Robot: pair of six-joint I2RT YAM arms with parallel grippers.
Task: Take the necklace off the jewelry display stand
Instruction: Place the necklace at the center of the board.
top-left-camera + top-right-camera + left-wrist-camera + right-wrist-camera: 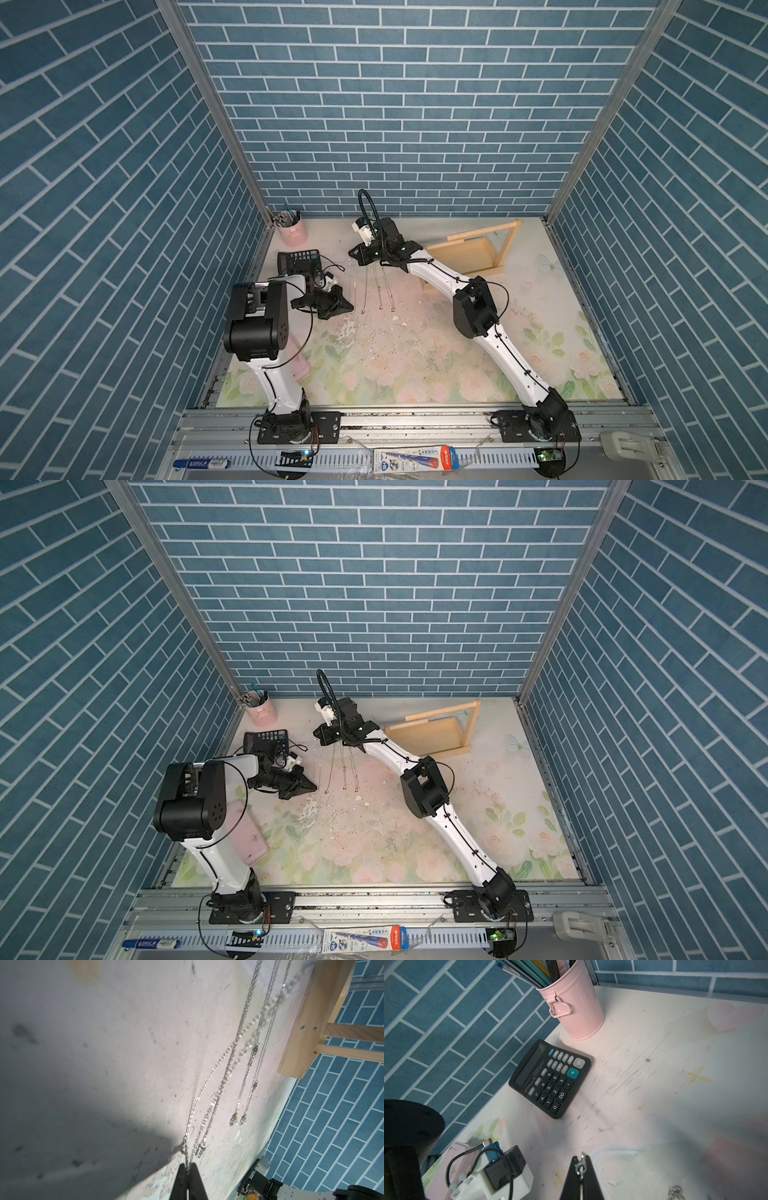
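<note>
Silver necklace (241, 1022) — long axis front-to-back

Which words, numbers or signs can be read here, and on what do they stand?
"ON/AC", "CE", "MU", "GT", "MRC", "M-", "M+", "00", "0" to "9": keys of the calculator.
"HB": pencil pack.
Small print on the calculator, other text on the pack, label of the blue marker: too small to read.
</note>
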